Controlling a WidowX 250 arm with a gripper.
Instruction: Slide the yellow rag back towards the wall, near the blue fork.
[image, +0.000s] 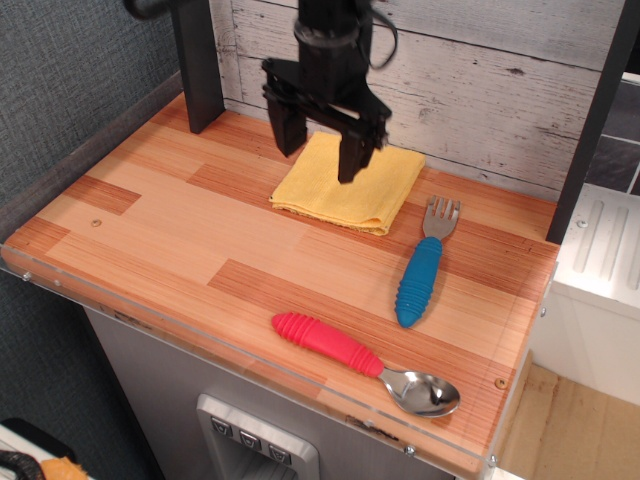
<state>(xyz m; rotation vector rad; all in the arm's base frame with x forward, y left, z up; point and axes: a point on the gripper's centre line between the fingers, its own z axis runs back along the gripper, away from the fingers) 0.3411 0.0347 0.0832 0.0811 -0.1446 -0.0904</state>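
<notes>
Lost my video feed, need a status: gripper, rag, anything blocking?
Gripper open, above the yellow rag. Rag flat near the wall, beside the blue fork. Nothing blocking.

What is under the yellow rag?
The yellow rag lies flat on the wooden table, so only the table shows around it. Anything beneath it would be covered and cannot be seen. The gripper hangs above it with open jaws, holding nothing.
</notes>
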